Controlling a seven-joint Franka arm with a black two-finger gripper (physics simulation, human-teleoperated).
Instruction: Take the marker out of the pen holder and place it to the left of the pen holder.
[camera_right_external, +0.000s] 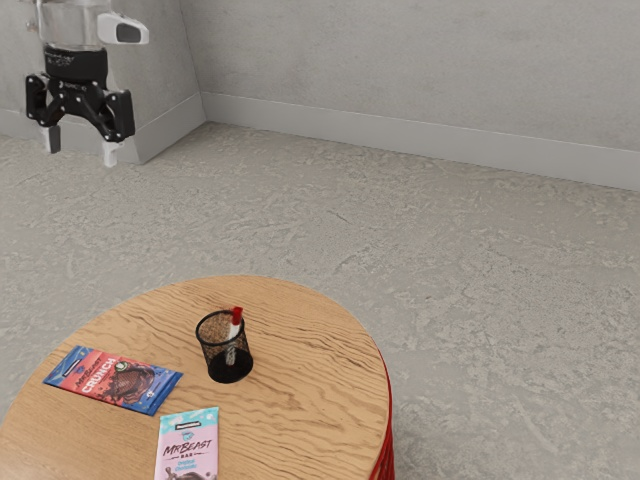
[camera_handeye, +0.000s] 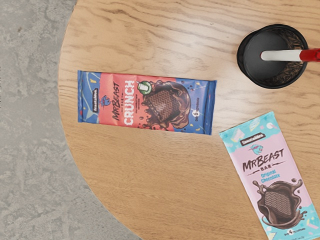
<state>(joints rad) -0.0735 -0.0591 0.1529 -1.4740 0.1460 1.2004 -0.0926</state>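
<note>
The red-capped white marker (camera_right_external: 236, 325) leaned inside the black mesh pen holder (camera_right_external: 226, 362), low and left of centre in the exterior view, its cap end above the rim. Near the holder lay the blue-and-red Crunch bar (camera_right_external: 114, 380) and the pink-and-teal chocolate bar (camera_right_external: 188, 445), on the round wooden table (camera_right_external: 310, 400). At the upper left, the gripper (camera_right_external: 82, 155) hung with its fingers spread apart, empty.

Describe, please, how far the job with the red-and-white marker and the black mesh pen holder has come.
Nothing looks done: the red-and-white marker leans inside the black mesh pen holder. Nothing is in hand: my black two-finger gripper hangs open, clear of the round wooden table. Left to do: grasp the marker, lift it out and place it left of the holder.
</note>
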